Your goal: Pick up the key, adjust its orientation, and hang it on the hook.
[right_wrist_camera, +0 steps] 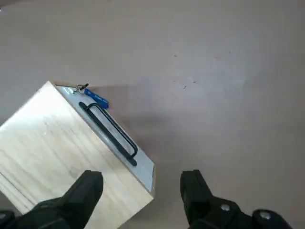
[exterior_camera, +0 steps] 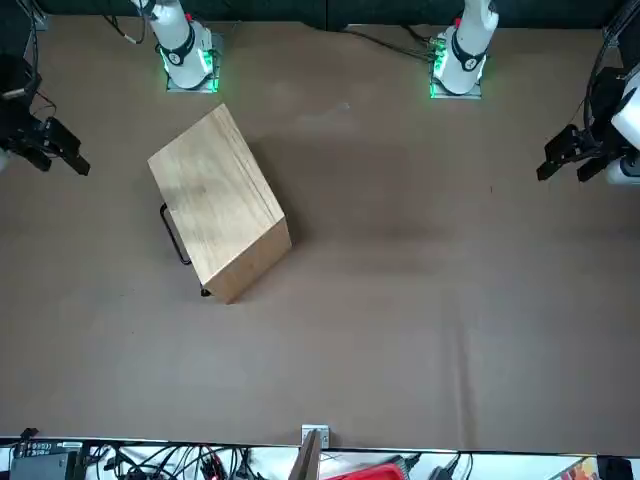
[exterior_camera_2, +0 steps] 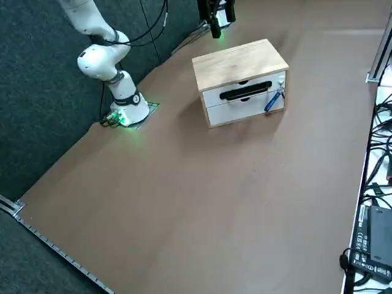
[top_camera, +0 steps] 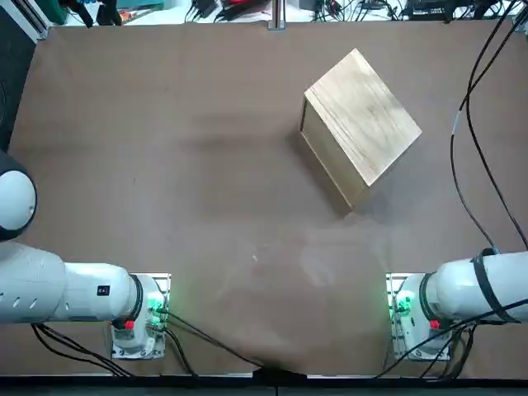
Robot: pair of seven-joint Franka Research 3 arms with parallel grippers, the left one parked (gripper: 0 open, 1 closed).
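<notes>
The key point(right_wrist_camera: 96, 99) is a small blue sliver hanging from a metal hook point(right_wrist_camera: 82, 88) at one end of the front face of the light wooden box point(right_wrist_camera: 47, 138). In the right side view the key point(exterior_camera_2: 273, 101) dangles at the right end of the box point(exterior_camera_2: 239, 61), beside its black handle point(exterior_camera_2: 245, 92). My right gripper point(right_wrist_camera: 141, 183) hovers high above the box, open, with nothing between its fingers. It also shows at the table's edge in the front view point(exterior_camera: 60, 150) and behind the box in the right side view point(exterior_camera_2: 214, 21).
The box point(top_camera: 361, 111) stands at an angle on the brown table point(top_camera: 165, 165), in its far right part. Black cables point(top_camera: 470, 140) hang over the table's right side. Cables and devices point(exterior_camera_2: 370, 239) line the far edge.
</notes>
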